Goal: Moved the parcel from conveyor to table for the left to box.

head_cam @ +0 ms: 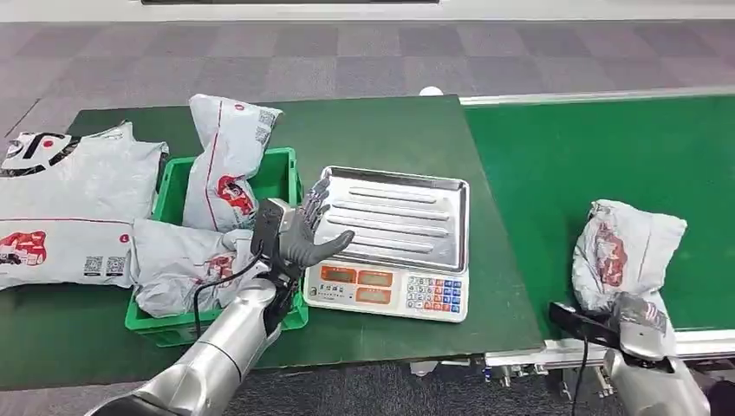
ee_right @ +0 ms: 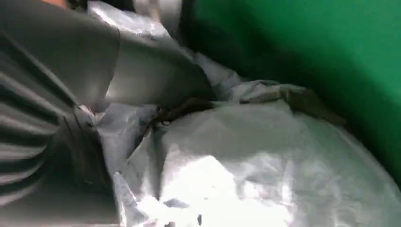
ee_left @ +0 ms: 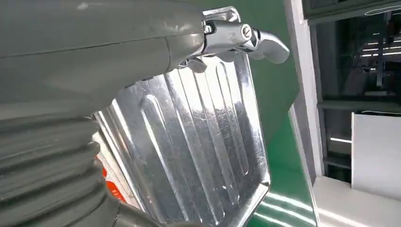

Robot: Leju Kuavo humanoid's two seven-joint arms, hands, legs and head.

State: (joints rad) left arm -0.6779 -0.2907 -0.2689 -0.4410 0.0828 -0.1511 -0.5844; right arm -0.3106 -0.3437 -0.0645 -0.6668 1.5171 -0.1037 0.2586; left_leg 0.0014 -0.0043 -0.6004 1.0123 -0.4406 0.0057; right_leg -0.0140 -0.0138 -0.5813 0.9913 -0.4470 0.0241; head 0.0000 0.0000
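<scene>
My main worry is the transfer across the seam: the conveyor [head_cam: 607,156] sits to the right of the counter [head_cam: 390,130], and the parcel [head_cam: 628,251] lies on the belt near its front edge, well apart from the counter. My right hand [head_cam: 643,314] is at the parcel's near end; the right wrist view shows crumpled plastic pressed close against the hand, but I cannot tell whether the fingers have actually closed on it. If the grip is only on loose film, the bag could slip out or tear mid-carry. The scale [head_cam: 390,238] occupies the counter's near edge, and my left hand [head_cam: 303,234] hovers over its tray, fingers spread and holding nothing, so a hasty swing could hit either. The green crate [head_cam: 178,325] already looks crowded with bags.
</scene>
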